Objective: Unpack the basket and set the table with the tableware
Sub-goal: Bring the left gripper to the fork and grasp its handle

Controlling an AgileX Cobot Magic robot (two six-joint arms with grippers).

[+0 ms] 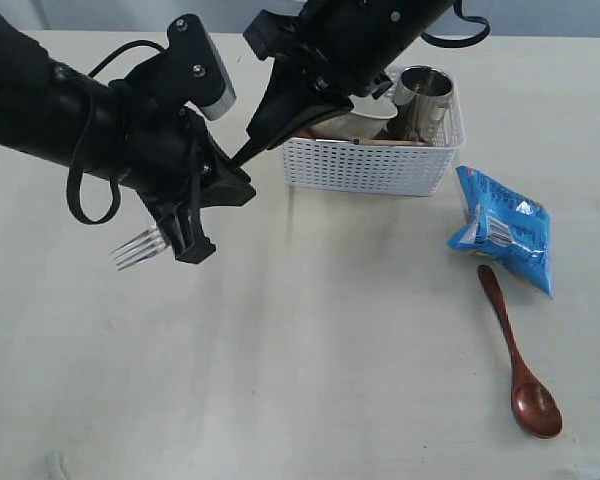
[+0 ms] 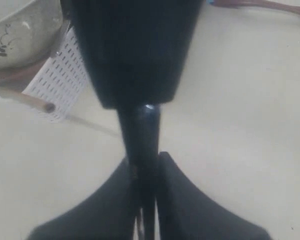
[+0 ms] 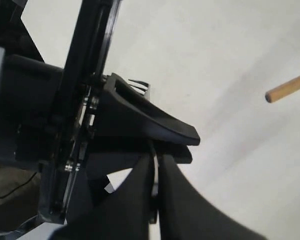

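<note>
A silver fork (image 1: 138, 247) hangs over the table (image 1: 330, 350), left of the white basket (image 1: 365, 165). My left gripper (image 1: 185, 235) is shut on it, with the tines poking out to the left. My right gripper (image 1: 248, 152) reaches in from the basket side and is shut on the fork's handle (image 3: 153, 165). In the left wrist view the left gripper (image 2: 144, 157) pinches a dark stem coming from the right gripper. The basket holds a cream bowl (image 1: 360, 125), a steel cup (image 1: 423, 95) and a wooden stick (image 2: 25, 98). A red-brown spoon (image 1: 520, 365) lies at the right.
A blue snack bag (image 1: 505, 230) lies on the table to the right of the basket, just above the spoon's handle. Both black arms crowd the space left of the basket.
</note>
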